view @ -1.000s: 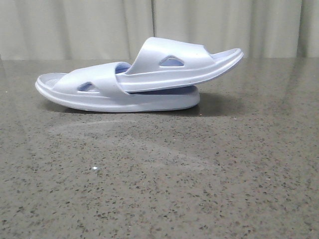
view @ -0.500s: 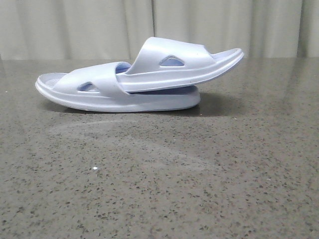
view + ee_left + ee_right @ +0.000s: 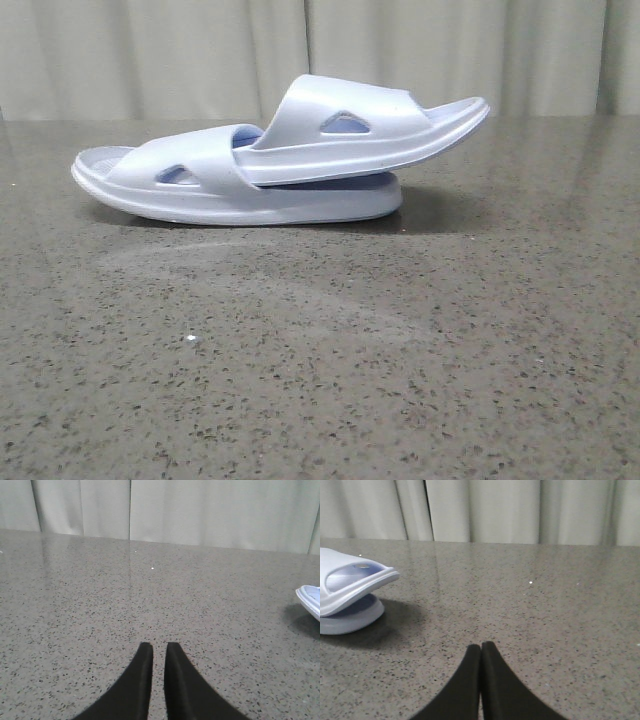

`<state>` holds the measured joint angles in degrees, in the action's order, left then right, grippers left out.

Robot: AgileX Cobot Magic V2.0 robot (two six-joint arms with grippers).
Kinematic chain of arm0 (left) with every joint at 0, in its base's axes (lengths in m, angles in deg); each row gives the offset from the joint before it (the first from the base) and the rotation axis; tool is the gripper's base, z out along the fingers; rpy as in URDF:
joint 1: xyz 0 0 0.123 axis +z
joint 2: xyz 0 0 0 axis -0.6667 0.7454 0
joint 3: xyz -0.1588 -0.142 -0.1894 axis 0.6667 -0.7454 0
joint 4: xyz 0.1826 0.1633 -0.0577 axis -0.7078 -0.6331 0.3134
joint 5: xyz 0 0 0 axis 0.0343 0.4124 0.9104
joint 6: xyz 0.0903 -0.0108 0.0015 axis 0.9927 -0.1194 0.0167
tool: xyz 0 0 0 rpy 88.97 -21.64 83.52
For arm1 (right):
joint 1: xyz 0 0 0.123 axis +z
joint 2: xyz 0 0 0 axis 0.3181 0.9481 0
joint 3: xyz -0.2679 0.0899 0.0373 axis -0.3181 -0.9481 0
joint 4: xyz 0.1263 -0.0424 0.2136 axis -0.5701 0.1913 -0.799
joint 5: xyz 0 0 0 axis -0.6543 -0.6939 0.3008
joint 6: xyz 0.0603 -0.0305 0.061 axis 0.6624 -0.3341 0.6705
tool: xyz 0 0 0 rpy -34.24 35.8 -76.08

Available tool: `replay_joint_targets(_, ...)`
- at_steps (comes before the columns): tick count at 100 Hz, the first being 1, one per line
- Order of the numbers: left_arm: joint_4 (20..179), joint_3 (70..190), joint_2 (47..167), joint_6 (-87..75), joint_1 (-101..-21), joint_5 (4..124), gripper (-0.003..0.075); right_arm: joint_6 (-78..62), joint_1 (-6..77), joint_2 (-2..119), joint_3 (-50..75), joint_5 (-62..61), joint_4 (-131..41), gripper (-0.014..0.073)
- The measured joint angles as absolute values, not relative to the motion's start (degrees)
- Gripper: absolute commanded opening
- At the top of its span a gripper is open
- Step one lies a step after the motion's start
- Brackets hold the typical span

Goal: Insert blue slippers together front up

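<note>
Our left gripper (image 3: 154,652) and right gripper (image 3: 480,650) sit closed, holding nothing.
Nothing moved lately; the blue slippers (image 3: 280,160) look nested, so we judge the task finished.

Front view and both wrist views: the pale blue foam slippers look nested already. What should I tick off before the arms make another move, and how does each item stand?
1. Upper pale blue moulded foam slipper tucked under the strap of the lower pale blue foam slipper: ok.
2. Both slippers footbed up: ok.
3. Upper slipper lying flat on the lower one: not ok, its far end is raised and overhangs.
4. Left gripper free of the slippers, over bare speckled grey stone table: ok, fingers nearly together, holding nothing.
5. Right gripper free of the slippers: ok, shut and holding nothing.
6. How deep the insertion goes: cannot tell, hidden by the strap.
</note>
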<state>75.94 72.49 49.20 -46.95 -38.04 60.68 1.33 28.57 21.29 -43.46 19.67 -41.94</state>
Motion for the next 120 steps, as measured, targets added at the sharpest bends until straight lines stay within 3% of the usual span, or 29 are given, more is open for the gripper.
replay_joint_targets(26, 75.9, 72.5, 49.2, -47.0, -38.0, 60.7, 0.0015, 2.9, 24.9, 10.6, -48.4, 16.1, -39.0, -0.0089)
replay_joint_targets(50, 75.9, 72.5, 49.2, -47.0, -38.0, 60.7, 0.0015, 2.9, 20.9, 0.5, -48.4, 1.6, -36.5, -0.0089)
replay_joint_targets(120, 75.9, 72.5, 49.2, -47.0, -38.0, 60.7, 0.0015, 3.0, 19.9, -0.2, -48.4, -0.7, -35.7, -0.0089)
